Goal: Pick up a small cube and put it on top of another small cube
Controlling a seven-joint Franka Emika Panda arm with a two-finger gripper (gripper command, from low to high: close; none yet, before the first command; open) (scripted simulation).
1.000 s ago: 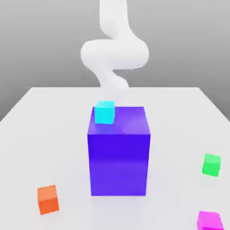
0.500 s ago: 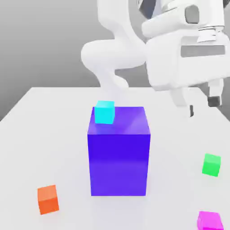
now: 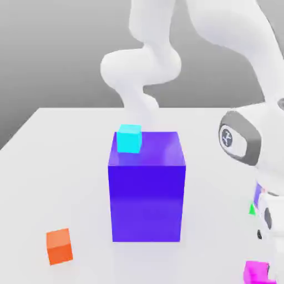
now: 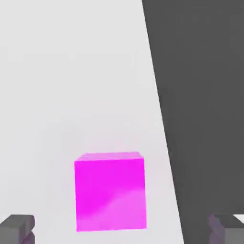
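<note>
The small magenta cube (image 3: pixel 256 273) lies on the white table at the front corner on the exterior view's right. In the hand view the magenta cube (image 4: pixel 110 191) sits flat close below the hand, between the two dark fingertips (image 4: pixel 16 228). My gripper (image 4: pixel 121 232) is open, its fingers wide apart and clear of the cube's sides. The white arm's wrist (image 3: pixel 241 138) hangs low just above that corner. A small cyan cube (image 3: pixel 129 138) rests on top of the big blue-purple block (image 3: pixel 145 191).
An orange cube (image 3: pixel 59 246) lies at the front on the exterior view's left. A sliver of the green cube (image 3: pixel 252 209) peeks out behind the hand. The table edge (image 4: pixel 159 109) runs close beside the magenta cube, with dark floor beyond.
The arm has swung down from high above the table to the front right corner. It now hovers over the magenta cube and covers most of the green cube. No cube has moved.
</note>
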